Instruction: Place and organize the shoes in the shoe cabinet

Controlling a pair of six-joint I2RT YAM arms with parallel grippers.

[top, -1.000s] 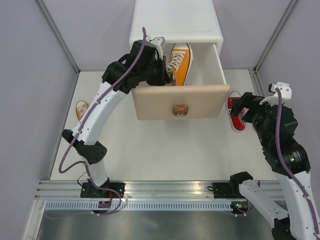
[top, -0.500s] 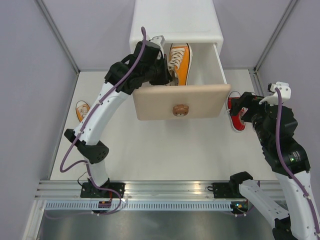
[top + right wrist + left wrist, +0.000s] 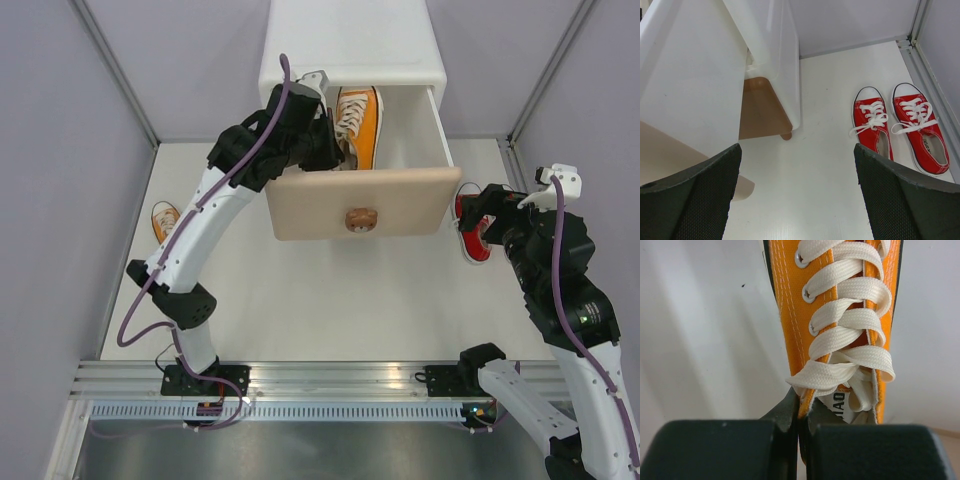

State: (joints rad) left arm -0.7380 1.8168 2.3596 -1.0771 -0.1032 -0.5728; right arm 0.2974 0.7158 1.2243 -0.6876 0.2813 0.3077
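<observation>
In the shoe cabinet's (image 3: 350, 40) pulled-out upper drawer (image 3: 436, 120), the left gripper (image 3: 800, 412) is pinched tight on an orange shoe's (image 3: 840, 315) collar, with the toe pointing toward the cabinet's back. Right of the cabinet, the right gripper (image 3: 795, 195) gapes wide, holding nothing. The red pair (image 3: 871, 122) lies just ahead of it, toes away, nearer this arm.

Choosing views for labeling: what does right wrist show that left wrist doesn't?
Right wrist only: the pair of red sneakers side by side on the table, the brown lower drawer front, the open right gripper. Left wrist only: the orange sneaker, the shut left gripper pinching its upper by the laces. Both: the white upper drawer.
</observation>
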